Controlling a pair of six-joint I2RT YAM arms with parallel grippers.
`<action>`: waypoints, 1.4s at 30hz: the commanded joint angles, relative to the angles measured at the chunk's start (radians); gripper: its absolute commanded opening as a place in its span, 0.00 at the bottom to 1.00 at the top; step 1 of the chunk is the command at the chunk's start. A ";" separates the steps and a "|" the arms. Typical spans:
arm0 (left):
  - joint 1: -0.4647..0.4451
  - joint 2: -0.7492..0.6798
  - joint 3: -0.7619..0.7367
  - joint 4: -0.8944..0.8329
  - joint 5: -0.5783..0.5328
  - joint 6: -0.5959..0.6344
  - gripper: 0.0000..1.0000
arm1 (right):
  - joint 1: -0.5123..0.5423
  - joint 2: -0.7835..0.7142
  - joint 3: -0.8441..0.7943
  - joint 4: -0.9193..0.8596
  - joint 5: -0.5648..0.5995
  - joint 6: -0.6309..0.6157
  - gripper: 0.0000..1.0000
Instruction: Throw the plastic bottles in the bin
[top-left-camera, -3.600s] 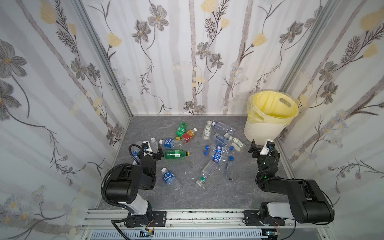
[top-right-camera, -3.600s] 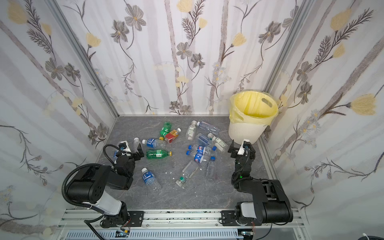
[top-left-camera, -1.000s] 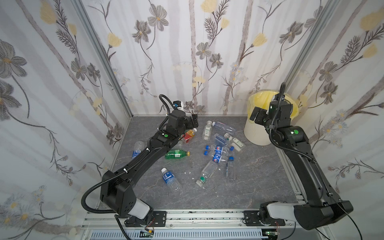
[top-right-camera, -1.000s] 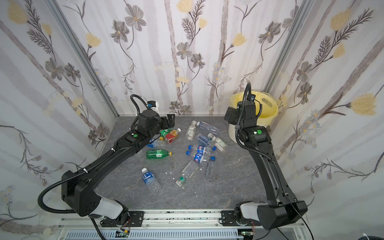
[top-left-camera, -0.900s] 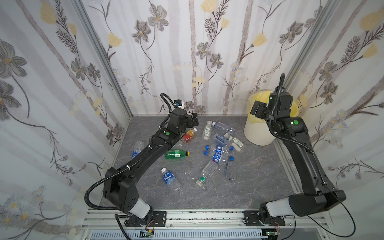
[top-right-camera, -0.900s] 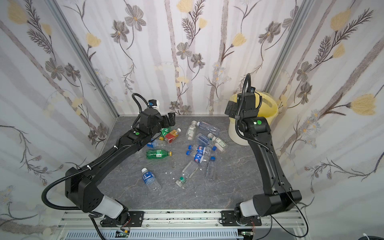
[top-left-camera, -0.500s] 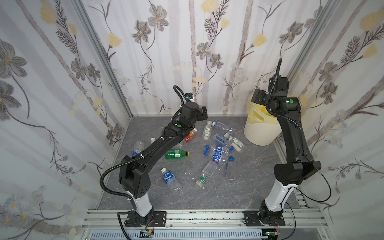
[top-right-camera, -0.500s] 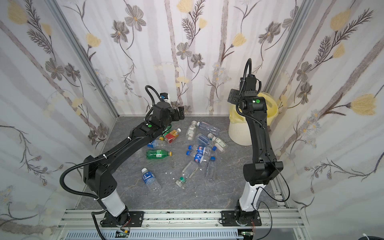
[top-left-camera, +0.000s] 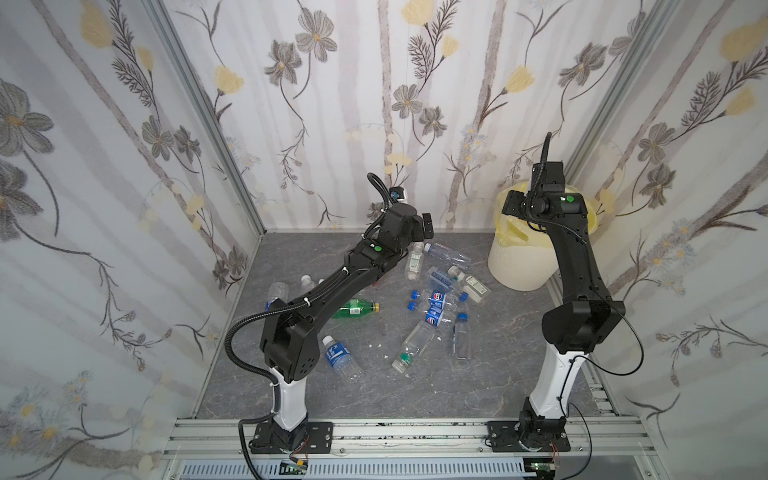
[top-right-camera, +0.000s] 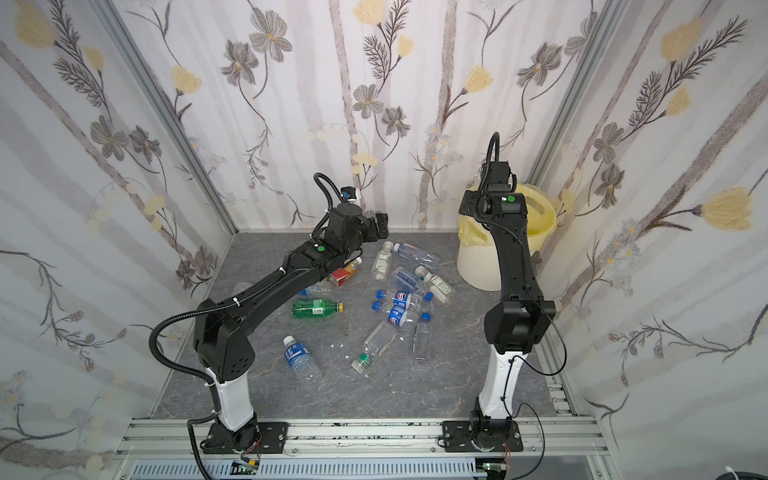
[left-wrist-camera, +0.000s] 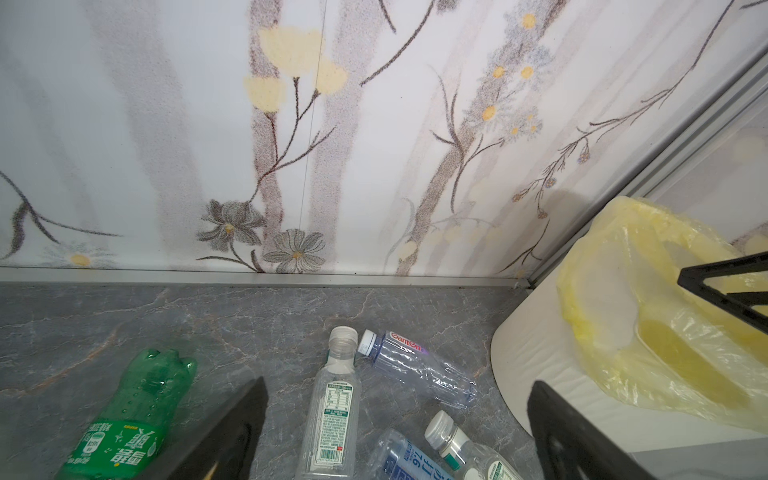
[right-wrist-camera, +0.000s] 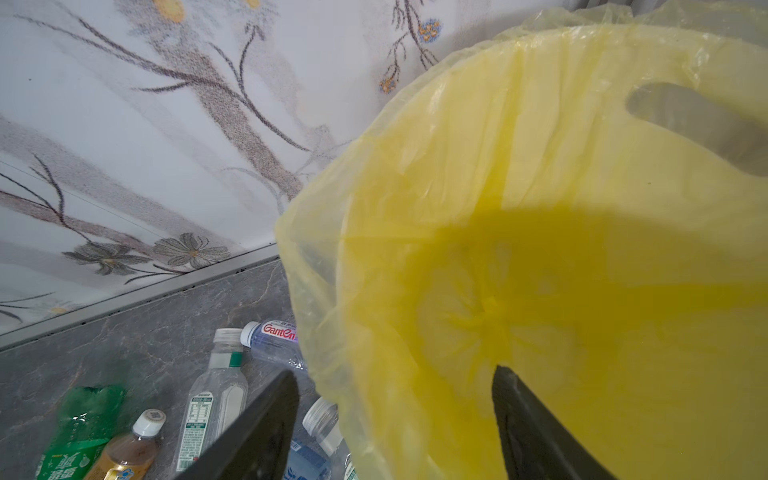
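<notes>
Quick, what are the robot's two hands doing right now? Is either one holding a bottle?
Left gripper: open, holding nothing.
Right gripper: open, holding nothing, over the bin.

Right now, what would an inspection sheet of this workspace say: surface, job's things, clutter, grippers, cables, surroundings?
Surface: grey marbled tabletop, flat.
Job's things: bottles lie scattered mid-table, none seen in the bin; its yellow bag looks empty in the right wrist view.
Clutter: a few white specks among the bottles.
Grippers: left gripper open above bottles near the back wall; right gripper open over the bin's rim, holding nothing.
Cables: black hose loops beside the left arm's base; thin cable hangs off the right arm.
Surroundings: floral walls on three sides, metal rail in front.
</notes>
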 joint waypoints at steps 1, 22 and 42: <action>0.001 -0.005 -0.014 0.007 -0.003 -0.021 1.00 | 0.001 0.019 0.011 0.017 0.030 -0.024 0.68; 0.002 -0.102 -0.149 0.007 -0.033 0.000 1.00 | 0.063 0.091 0.007 0.020 -0.071 -0.023 0.19; 0.046 -0.175 -0.230 0.007 0.002 -0.155 1.00 | 0.176 0.100 0.011 0.087 -0.236 0.043 0.00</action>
